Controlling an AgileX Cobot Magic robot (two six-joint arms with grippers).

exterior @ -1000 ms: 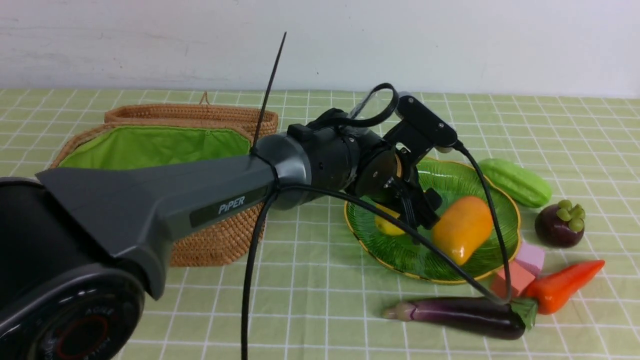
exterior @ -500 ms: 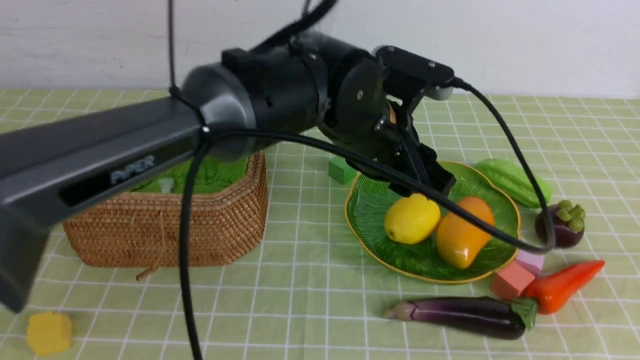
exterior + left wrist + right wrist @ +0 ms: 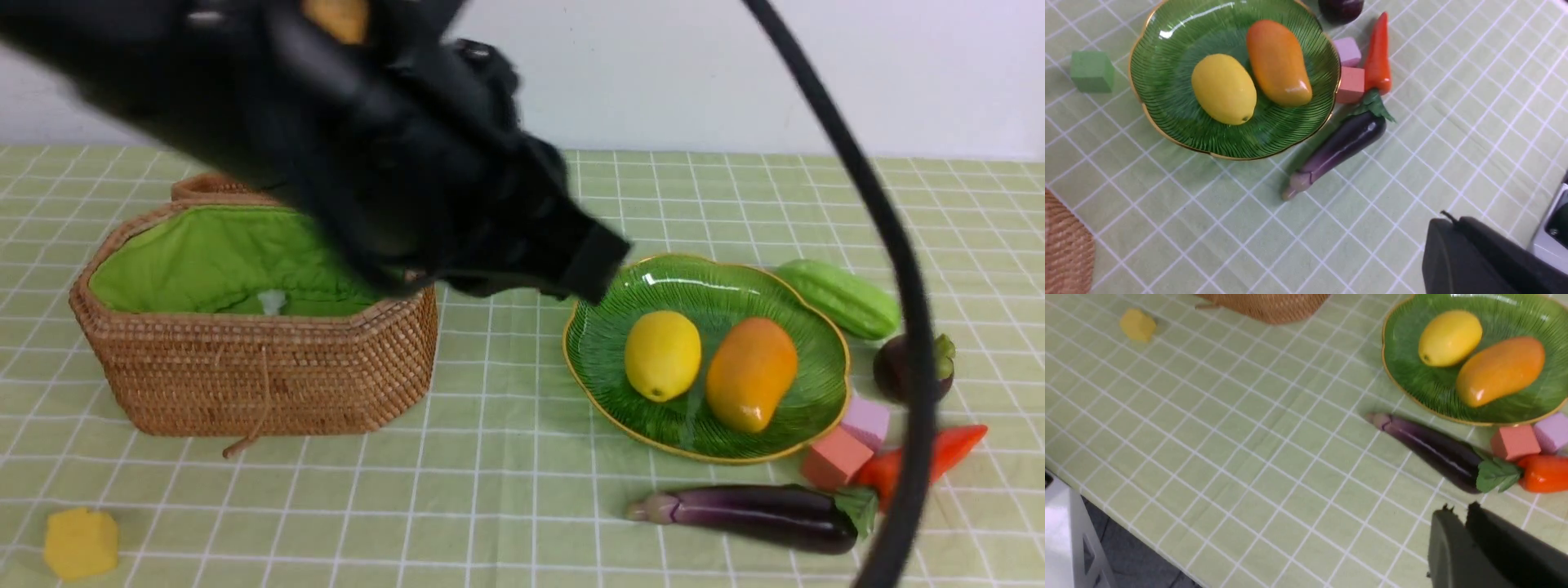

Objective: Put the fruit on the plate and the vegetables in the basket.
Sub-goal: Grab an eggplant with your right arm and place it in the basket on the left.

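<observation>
Lemon lay on the plate, left half, no longer hidden under the left gripper as it was a second before. That gripper had pulled up and away to the plate's far-left side and was motion-blurred. Its fingers were closed, and nothing was visibly held. The right gripper showed only as a dark edge in its wrist view, finger state unreadable.

Judged meaning: lemon placement done, two of three fruits in.

The lemon was on its side, long axis running from the plate's far rim to its near rim with a slight tilt, nub end toward the near rim. The mango lay just beside it on the plate's right half, roughly parallel, narrow end also toward the near rim. Touching or not was unclear.

The mangosteen sat off the plate on the bench, just right of it and partly behind a black cable. The gourd lay at the plate's far-right rim. The eggplant lay in front of the plate, crosswise, cap end right. The carrot was at the plate's near right. The basket stood open left of the plate, no vegetables seen inside.
</observation>
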